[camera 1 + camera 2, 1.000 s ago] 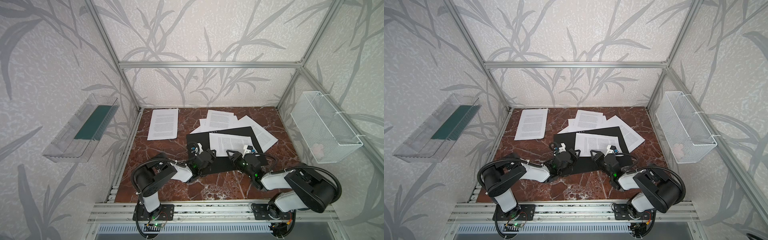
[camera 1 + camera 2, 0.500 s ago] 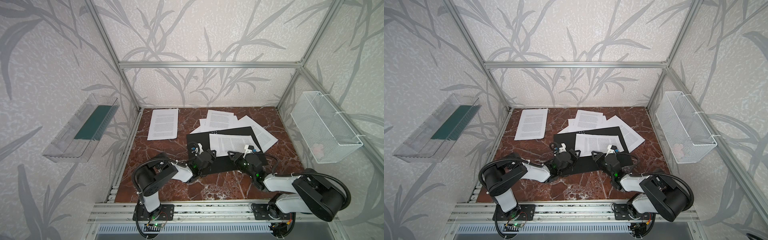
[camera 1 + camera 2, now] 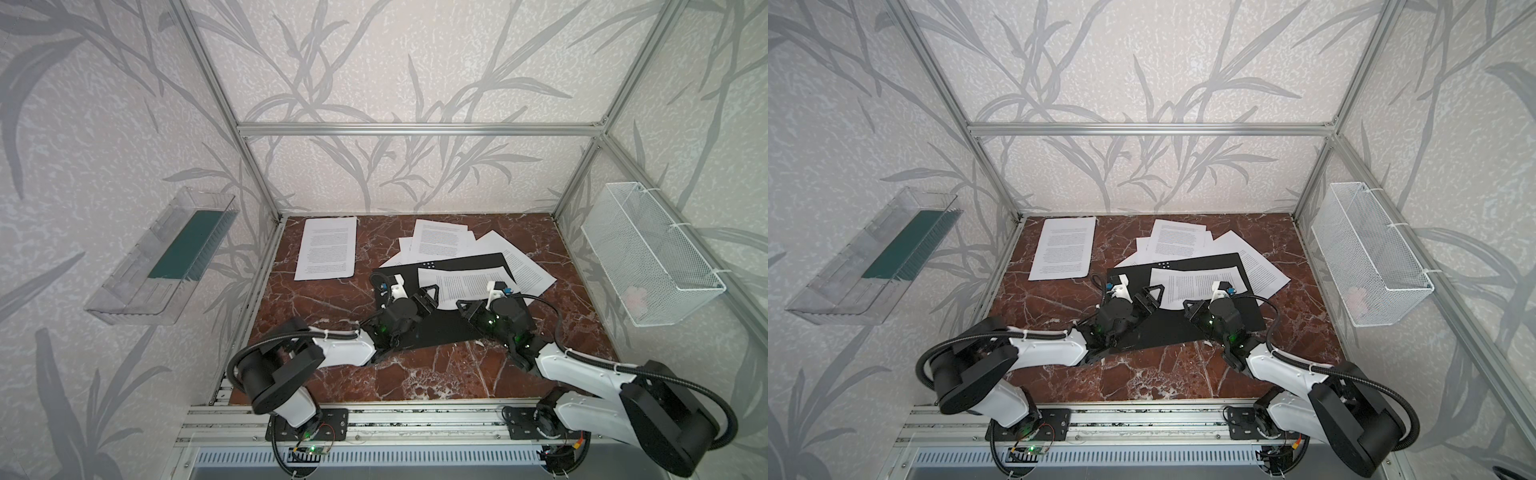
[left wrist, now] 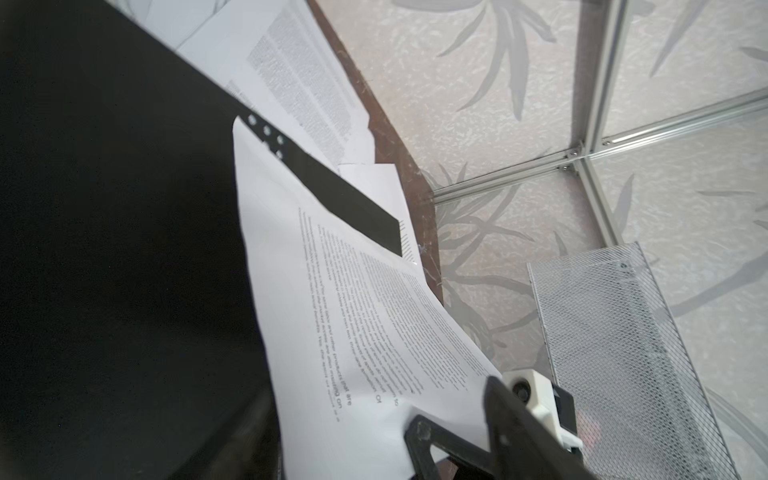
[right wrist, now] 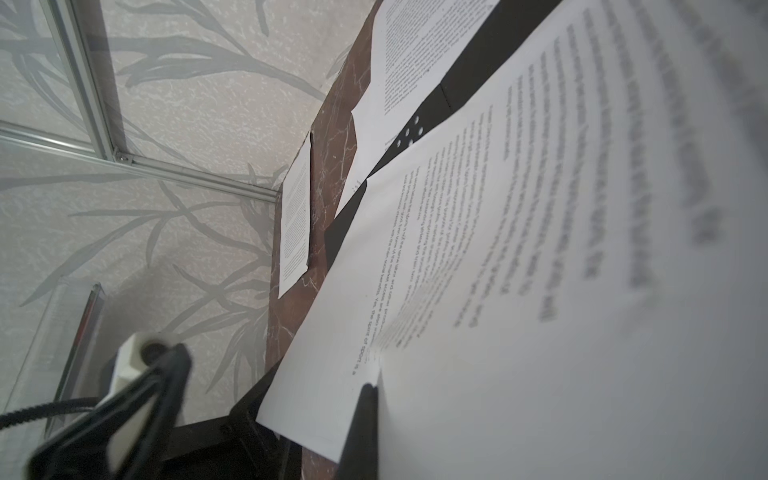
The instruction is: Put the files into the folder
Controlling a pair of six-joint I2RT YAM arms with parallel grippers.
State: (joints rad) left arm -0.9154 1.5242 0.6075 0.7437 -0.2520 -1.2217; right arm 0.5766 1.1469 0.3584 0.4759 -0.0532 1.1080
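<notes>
Risk: white printed paper sheet [image 3: 461,278] on open black-lined folder [image 3: 440,328], edge pinched by right tool [image 3: 464,306]; left tool [image 3: 429,293] spread wide. Pull one-sided and you may crease it.

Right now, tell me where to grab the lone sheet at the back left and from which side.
Probably its near short edge, coming low from the front: the sheet lies flat on the table, nothing overlapping it, and that edge is closest.
</notes>
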